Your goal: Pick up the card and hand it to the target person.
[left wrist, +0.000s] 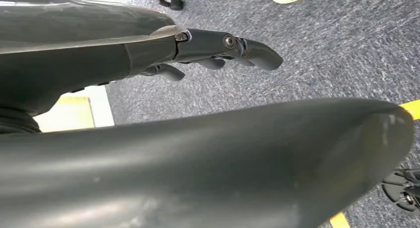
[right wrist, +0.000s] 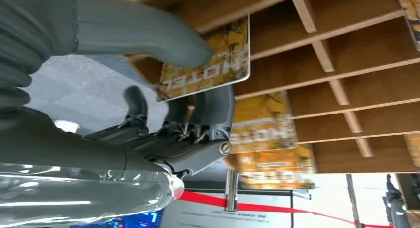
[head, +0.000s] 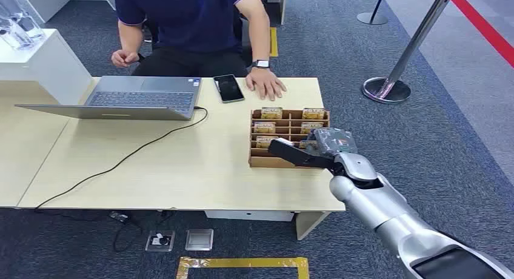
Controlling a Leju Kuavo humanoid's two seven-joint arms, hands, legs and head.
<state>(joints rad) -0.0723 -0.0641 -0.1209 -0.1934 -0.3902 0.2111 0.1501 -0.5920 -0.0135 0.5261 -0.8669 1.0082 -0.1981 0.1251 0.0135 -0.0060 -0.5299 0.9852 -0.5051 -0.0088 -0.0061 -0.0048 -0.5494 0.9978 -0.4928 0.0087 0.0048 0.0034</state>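
Right robot hand (head: 315, 150) at the near right corner of the wooden card rack (head: 289, 162), silver arm coming in from below right. In the right wrist view the thumb (right wrist: 163, 34) presses on the face of a yellow hotel card (right wrist: 218, 64) and dark fingers (right wrist: 208, 114) sit behind it: card pinched between them, its far end over a rack slot. More yellow cards (right wrist: 262, 124) sit in neighbouring slots.

Left robot hand (left wrist: 218, 52) hangs over grey carpet, fingers loosely curled, a little apart, holding nothing.

Rack stands on the light tabletop (head: 182, 170), right side, with cards (head: 271, 113) in its far slots too. A black cable (head: 127, 157) runs across the tabletop to an open laptop (head: 139, 97) at far left. A dark phone (head: 228, 88) lies just right of the laptop.

Far edge: a seated person (head: 194, 24) in a dark shirt, one hand (head: 265, 85) flat on the tabletop between phone and rack, watch on that wrist.
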